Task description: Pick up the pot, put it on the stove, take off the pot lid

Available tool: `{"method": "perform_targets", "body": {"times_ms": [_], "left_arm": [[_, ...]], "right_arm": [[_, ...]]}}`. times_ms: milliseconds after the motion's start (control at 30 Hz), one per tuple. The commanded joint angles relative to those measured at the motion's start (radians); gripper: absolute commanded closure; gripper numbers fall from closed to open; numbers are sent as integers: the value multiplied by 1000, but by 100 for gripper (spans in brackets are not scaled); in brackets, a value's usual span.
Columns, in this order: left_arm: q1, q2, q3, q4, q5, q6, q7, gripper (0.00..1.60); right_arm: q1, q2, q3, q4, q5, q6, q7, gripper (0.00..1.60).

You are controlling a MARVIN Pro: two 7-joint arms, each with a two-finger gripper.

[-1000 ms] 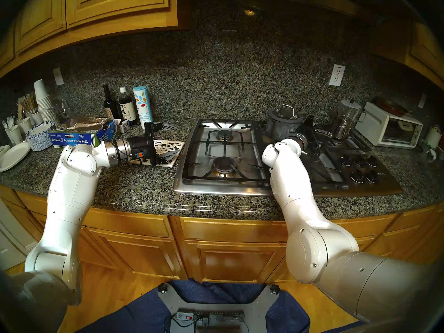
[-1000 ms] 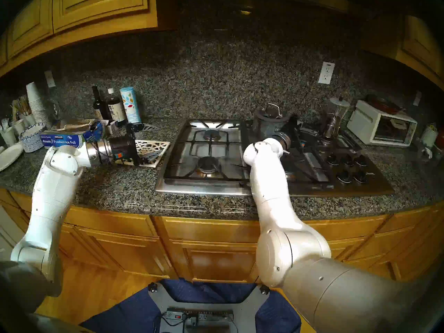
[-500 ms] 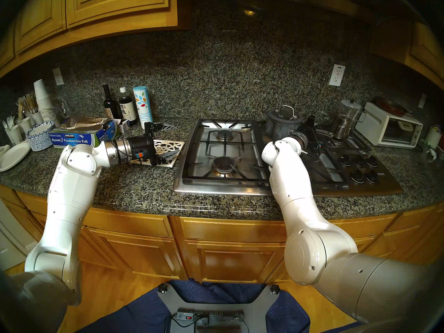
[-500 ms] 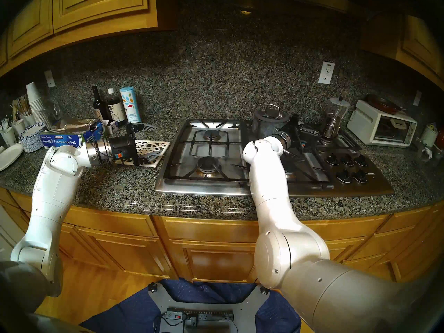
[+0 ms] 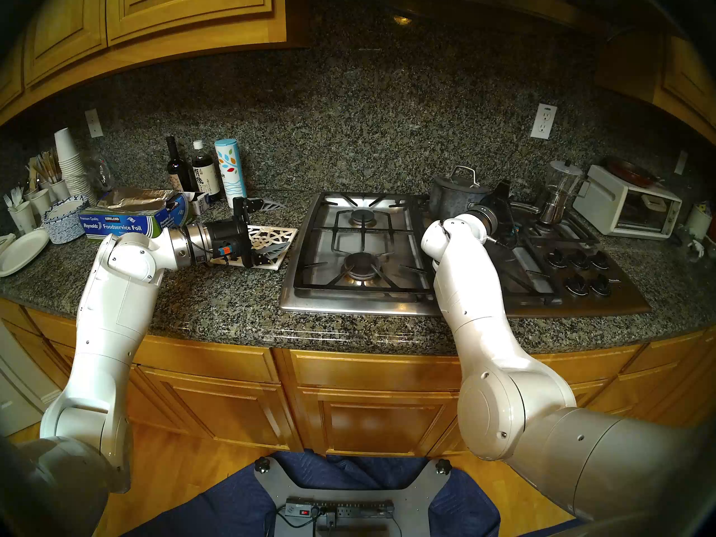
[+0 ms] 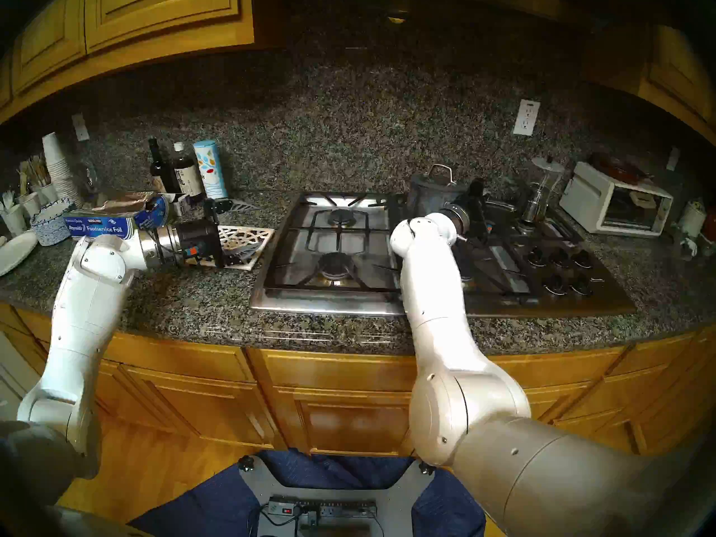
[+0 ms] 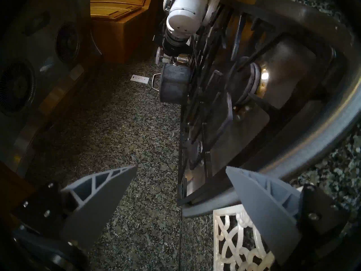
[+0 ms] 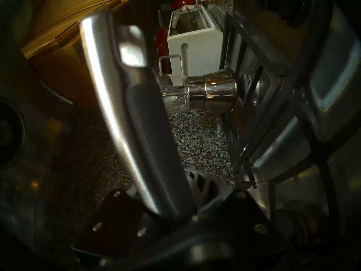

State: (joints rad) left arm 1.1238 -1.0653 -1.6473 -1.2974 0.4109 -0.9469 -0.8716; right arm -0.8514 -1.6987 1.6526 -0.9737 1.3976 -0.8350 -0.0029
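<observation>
I am seeing my right hand (image 8: 175,210) clamping the dark grey mottled saucepan's (image 5: 453,199) long handle (image 8: 125,112); my left hand (image 7: 181,172) is hanging wide, holding nothing.

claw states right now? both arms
Left claw: open, empty, above the trivet.
Right claw: shut on the pot handle.

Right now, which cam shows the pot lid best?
Head stereo left: the pot lid sits sharp on the pot, loop handle clear. Head stereo right is blurrier. Left wrist shows it small, edge-on. Right wrist shows only the pot's handle.
</observation>
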Motion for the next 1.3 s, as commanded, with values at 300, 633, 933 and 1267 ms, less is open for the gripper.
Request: {"method": "perform_targets", "body": {"times_ms": [300, 633, 933, 1267], "left_arm": [[-33, 2, -11, -20, -8, -2, 9, 0], [-33, 2, -11, -20, -8, -2, 9, 0], [-33, 2, -11, -20, -7, -2, 9, 0], [-33, 2, -11, -20, -7, -2, 9, 0]], "right_arm": [[78, -20, -63, -156, -30, -20, 23, 160], [55, -47, -99, -190, -39, -61, 24, 160], [23, -62, -130, -228, -48, -105, 25, 160], [-9, -79, -169, -270, -60, -125, 20, 160]]}}
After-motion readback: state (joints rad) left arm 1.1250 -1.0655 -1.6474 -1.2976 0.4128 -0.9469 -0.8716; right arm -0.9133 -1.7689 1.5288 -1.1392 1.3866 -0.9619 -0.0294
